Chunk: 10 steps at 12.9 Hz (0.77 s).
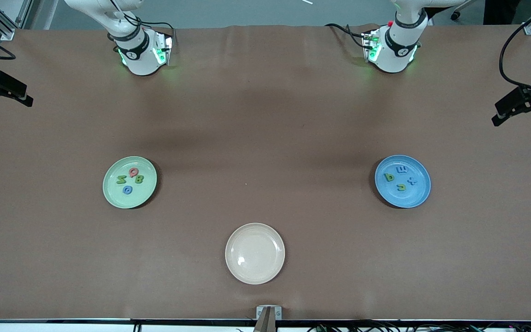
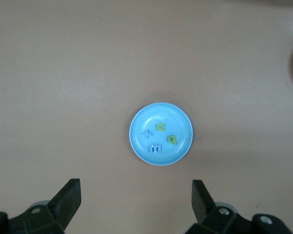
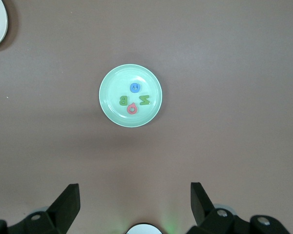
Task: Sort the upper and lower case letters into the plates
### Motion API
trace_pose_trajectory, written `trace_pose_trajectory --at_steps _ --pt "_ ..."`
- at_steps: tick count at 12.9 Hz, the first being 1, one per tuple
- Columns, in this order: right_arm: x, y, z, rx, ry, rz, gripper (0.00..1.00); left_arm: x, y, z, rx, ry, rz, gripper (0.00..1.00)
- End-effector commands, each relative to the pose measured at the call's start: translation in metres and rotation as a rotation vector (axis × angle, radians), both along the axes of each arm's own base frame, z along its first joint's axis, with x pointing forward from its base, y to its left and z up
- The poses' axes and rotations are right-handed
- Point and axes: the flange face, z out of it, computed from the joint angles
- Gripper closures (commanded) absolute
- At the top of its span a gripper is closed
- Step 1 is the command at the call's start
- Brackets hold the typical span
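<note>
Letters: eight, all already in plates. Capitals, four: red Q (image 1: 133,172), green B (image 1: 139,180), green N (image 1: 121,179), blue G (image 1: 127,189), all in the mint plate (image 1: 111,193), toward the right arm's end of the table. Lowercase, four: blue m (image 1: 403,169), blue x (image 1: 412,181), green b (image 1: 389,177) and a second green letter (image 1: 401,186), all in the blue plate (image 1: 420,198), toward the left arm's end.

Beige plate (image 1: 255,275): nearest the front camera, between the other two, nothing in it.

Left gripper (image 2: 136,207): fingers spread wide, holding nothing, raised high by its base; the blue plate lies straight ahead of it, well apart. This arm is moving.

Right gripper (image 3: 135,207): fingers spread wide, holding nothing, raised high by its base; the mint plate lies straight ahead of it, well apart. This arm waits.

Relation of note: each plate lies on its own arm's end, so each arm is the nearer one to its plate. No letter lies loose on the table (image 1: 265,115). Judgement: sorting looks complete; no further pick seems called for.
</note>
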Motion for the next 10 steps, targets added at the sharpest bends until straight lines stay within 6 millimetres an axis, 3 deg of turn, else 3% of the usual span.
trace_pose_trajectory --at_steps 1,10 --pt "-0.0063 0.0022 0.0027 0.007 -0.007 -0.01 0.0 0.0235 -0.0119 0.0122 0.024 -0.019 -0.034 0.0" --pt "-0.0062 -0.0003 0.0022 0.004 -0.008 -0.037 0.0 0.0149 -0.0092 0.0197 0.025 -0.009 -0.059 0.0"
